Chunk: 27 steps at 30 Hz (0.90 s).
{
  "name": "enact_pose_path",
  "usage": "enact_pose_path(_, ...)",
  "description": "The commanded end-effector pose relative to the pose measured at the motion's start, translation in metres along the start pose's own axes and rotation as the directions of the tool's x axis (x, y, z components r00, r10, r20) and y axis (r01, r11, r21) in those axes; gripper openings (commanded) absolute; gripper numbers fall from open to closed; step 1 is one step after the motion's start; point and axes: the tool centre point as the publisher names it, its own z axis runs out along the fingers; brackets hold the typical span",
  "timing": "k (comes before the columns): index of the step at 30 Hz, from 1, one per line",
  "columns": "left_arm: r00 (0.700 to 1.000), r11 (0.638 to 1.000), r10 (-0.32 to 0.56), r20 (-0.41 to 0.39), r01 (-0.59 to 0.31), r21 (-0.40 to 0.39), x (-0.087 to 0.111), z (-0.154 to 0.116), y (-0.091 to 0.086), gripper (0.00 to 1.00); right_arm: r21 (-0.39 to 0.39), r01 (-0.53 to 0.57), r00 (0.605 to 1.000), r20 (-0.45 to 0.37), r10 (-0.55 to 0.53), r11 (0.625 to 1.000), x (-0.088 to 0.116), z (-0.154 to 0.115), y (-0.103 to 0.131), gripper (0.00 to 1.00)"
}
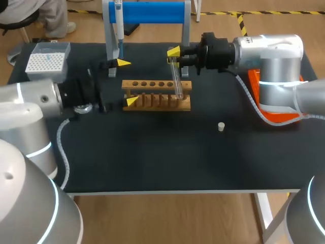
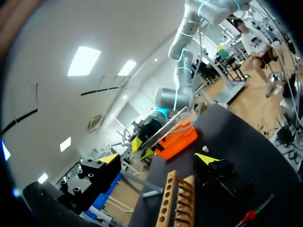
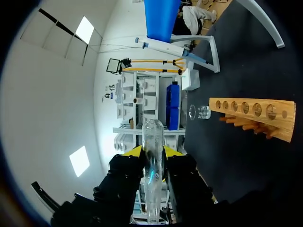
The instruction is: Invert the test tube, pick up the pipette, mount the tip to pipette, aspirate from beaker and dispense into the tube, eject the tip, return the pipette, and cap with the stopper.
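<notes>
Right jaws clamped on test tube (image 1: pixel 176 80), tilted, near rack (image 1: pixel 130 84); left jaws wide, empty. Rotate wrist slowly, keeping tube clear of rack.

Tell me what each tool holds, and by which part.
Right tool holds the test tube near its upper end; left tool is open, holding nothing.

Rack (image 1: pixel 157 95) mid-table, w/ pipette stand (image 1: pixel 147 12) behind, tip box (image 1: pixel 46 61) far left, beaker (image 1: pixel 84 108) left of rack, stopper (image 1: pixel 221 126) near right; test tube (image 1: pixel 177 79), in right gripper (image 3: pixel 152 156), above rack's right end.
</notes>
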Motion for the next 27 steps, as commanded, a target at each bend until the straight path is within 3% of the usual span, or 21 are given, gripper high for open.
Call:
enact_pose_path(1, 0.988, 0.992, 0.118, 0.104, -0.121, 0.020, 0.002, 0.001, 0.000, 1.00, 0.000, 0.000, 1.000, 0.003, 0.000, 1.000, 0.001, 0.000, 0.000, 0.00)
enact_pose_path(13, 0.988, 0.992, 0.118, 0.104, -0.121, 0.020, 0.002, 0.001, 0.000, 1.00, 0.000, 0.000, 1.000, 0.003, 0.000, 1.000, 0.001, 0.000, 0.000, 0.00)
enact_pose_path(15, 0.970, 0.975, 0.218, 0.110, -0.222, 0.031, 0.002, 0.005, -0.005, 1.00, 0.000, 0.000, 1.000, 0.003, 0.000, 1.000, 0.001, 0.000, 0.000, 0.00)
enact_pose_path(17, 0.953, 0.955, 0.297, 0.062, -0.297, -0.001, 0.002, 0.013, -0.010, 1.00, 0.000, 0.000, 1.000, 0.003, 0.000, 1.000, 0.001, 0.000, 0.000, 0.00)
enact_pose_path(20, 0.912, 0.911, 0.408, 0.048, -0.410, 0.045, 0.004, 0.025, -0.018, 1.00, 0.000, 0.000, 1.000, 0.003, 0.000, 1.000, 0.001, 0.000, 0.000, 0.00)
enact_pose_path(24, 0.808, 0.809, 0.588, -0.030, -0.588, 0.013, 0.006, 0.039, -0.030, 1.00, 0.000, 0.000, 1.000, 0.003, 0.000, 1.000, 0.001, 0.000, 0.000, 0.00)
enact_pose_path(25, 0.803, 0.804, 0.592, -0.077, -0.594, -0.020, 0.006, 0.042, -0.032, 1.00, 0.000, 0.000, 1.000, 0.003, 0.000, 1.000, 0.001, 0.000, 0.000, 0.00)
enact_pose_path(27, 0.803, 0.804, 0.592, -0.077, -0.594, -0.020, 0.006, 0.042, -0.032, 1.00, 0.000, 0.000, 1.000, 0.003, 0.000, 1.000, 0.001, 0.000, 0.000, 0.00)
